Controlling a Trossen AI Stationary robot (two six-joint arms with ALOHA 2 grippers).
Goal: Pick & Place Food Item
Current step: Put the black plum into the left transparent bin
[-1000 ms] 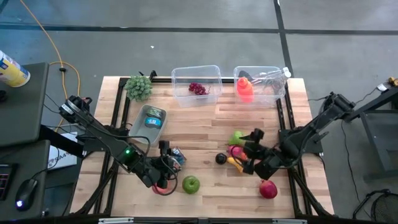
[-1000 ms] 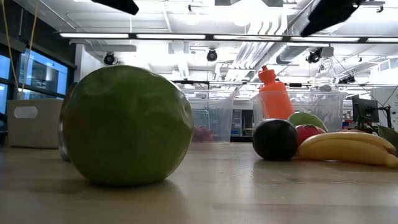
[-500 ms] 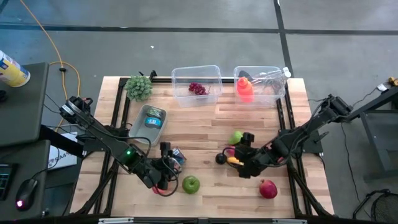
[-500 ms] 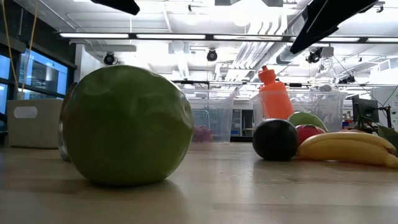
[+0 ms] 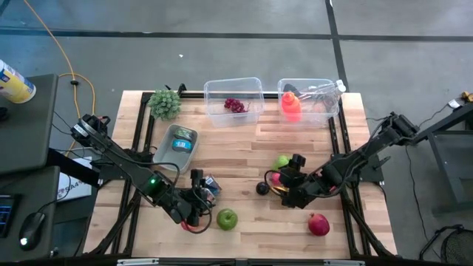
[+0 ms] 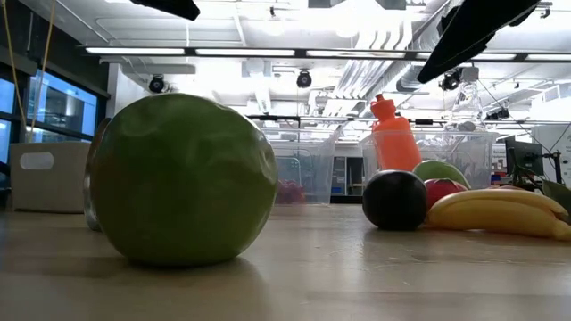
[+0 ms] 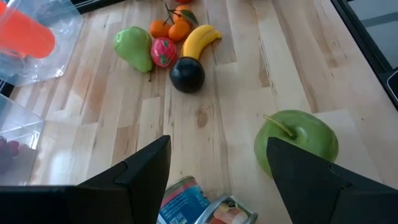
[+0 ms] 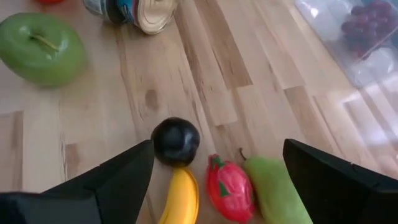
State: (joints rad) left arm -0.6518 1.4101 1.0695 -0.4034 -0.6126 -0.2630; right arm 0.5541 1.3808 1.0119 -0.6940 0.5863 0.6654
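Jaws: your left gripper [image 5: 198, 198] stands open and holds nothing; your right gripper [image 5: 290, 179] is spread wide and empty over the fruit cluster.
Landmark: the banana [image 8: 179, 202], in the cluster near the right arm.
Left of banana: the green apple [image 5: 227, 219] lies well away, just beside your left gripper, with a tin can [image 5: 209, 183] close by.
At banana: the dark plum [image 8: 176, 140] touches its end; the red fruit [image 8: 228, 186] and green pear [image 8: 272, 186] sit just beside it.
Key relation: the banana lies between your right fingers in the right wrist view, long axis running straight away from the wrist.
Nearer arm: the right, by far.
In the way: the plum and red fruit crowd it.
Right of banana: a red apple [image 5: 318, 224], apart.
Beyond: two clear bins [image 5: 233, 100].
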